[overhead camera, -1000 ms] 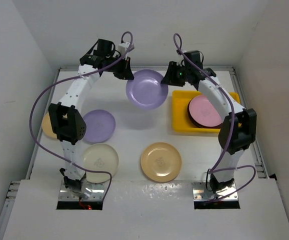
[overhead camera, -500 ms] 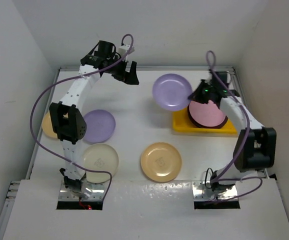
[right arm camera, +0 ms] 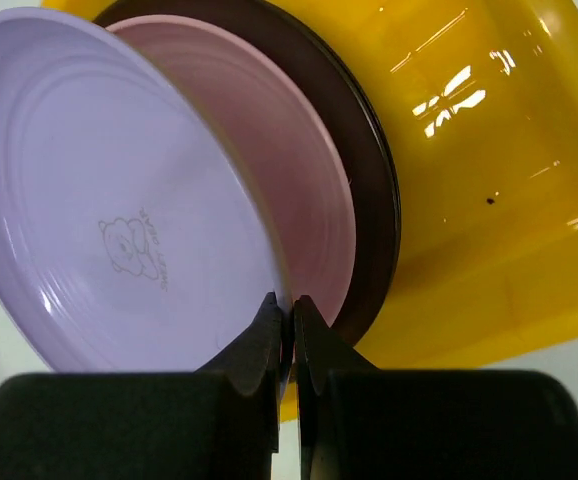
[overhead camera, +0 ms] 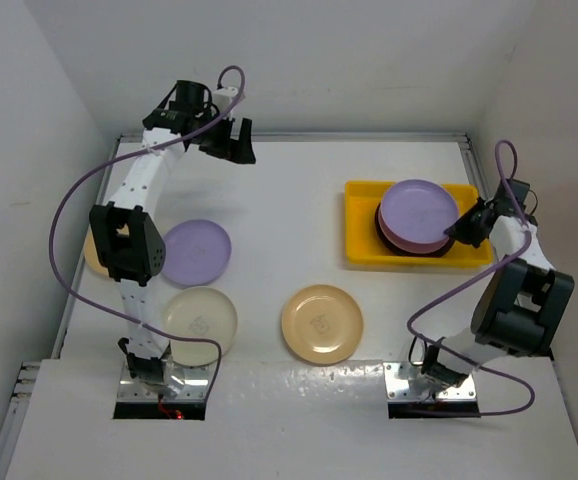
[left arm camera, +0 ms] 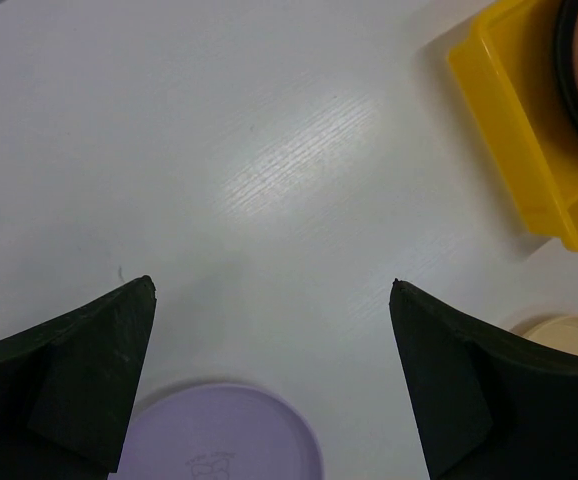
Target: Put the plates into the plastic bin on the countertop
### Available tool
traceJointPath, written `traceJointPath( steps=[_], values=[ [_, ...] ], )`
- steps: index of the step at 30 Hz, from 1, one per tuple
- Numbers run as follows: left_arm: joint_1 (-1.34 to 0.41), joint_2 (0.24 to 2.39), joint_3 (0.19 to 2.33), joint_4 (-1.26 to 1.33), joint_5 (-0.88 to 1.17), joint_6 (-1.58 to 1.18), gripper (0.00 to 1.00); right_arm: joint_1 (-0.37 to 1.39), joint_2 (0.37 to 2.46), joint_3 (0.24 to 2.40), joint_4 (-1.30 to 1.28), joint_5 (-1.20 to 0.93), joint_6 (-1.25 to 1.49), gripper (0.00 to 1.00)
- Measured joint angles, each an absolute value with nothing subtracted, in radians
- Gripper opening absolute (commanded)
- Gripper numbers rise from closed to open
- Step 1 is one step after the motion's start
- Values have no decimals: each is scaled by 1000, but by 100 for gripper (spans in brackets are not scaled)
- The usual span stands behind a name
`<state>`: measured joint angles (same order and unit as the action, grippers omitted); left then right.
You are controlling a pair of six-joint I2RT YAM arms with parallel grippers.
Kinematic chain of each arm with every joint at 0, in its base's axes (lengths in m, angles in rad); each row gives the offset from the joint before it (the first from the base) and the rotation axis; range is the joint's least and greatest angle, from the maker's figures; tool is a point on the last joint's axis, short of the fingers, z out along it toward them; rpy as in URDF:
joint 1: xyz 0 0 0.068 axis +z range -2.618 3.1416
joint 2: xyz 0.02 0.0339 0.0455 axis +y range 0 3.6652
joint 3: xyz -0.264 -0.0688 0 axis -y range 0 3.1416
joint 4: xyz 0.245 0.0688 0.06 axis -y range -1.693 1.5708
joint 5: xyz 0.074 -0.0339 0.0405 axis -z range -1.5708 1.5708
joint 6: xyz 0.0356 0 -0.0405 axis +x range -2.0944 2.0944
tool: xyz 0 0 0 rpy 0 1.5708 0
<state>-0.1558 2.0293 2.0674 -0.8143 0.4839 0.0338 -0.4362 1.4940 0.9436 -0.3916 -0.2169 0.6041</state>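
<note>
Your left gripper [overhead camera: 237, 143] hangs over the counter's [overhead camera: 289, 200] far left corner, jaws spread wide and empty, with four plates waiting toward the left and front edges: an orange plate [overhead camera: 91, 255] half hidden behind the arm, a purple plate [overhead camera: 197, 250], a cream plate [overhead camera: 201, 318] and a second orange plate [overhead camera: 321, 323]. At the right edge the yellow bin [overhead camera: 361, 228] holds a dark plate [right arm camera: 364, 150] under a pink plate [right arm camera: 299, 200], and your right gripper [right arm camera: 291, 305] is clenched on the rim of another purple plate [overhead camera: 419, 210] tilted over that stack; release it and four remain.

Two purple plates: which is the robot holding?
The purple plate over the yellow bin, rim pinched by the right hand; the other plate lies flat on the counter.
</note>
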Motion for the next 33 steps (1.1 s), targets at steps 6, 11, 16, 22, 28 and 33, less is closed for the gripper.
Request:
traceJointPath(
  steps=[6, 11, 16, 22, 28, 33],
  values=[
    [-158, 2026, 2032, -817, 481, 41, 100, -428, 1619, 1018, -411, -223, 564, 76],
    [-157, 2011, 2010, -817, 480, 49, 100, -385, 1657, 1099, -484, -154, 483, 83],
    [-154, 1939, 1965, -815, 451, 73, 100, -266, 1525, 1114, -541, -11, 415, 85],
    [-129, 1757, 1801, -802, 347, 110, 100, 124, 1316, 1143, -621, -28, 395, 79],
    [-65, 1571, 1596, -807, 246, 137, 100, 451, 1319, 835, -676, -81, 525, 83],
    [-15, 1425, 1458, -807, 233, 148, 100, 559, 1333, 640, -700, -62, 617, 63]
  ],
)
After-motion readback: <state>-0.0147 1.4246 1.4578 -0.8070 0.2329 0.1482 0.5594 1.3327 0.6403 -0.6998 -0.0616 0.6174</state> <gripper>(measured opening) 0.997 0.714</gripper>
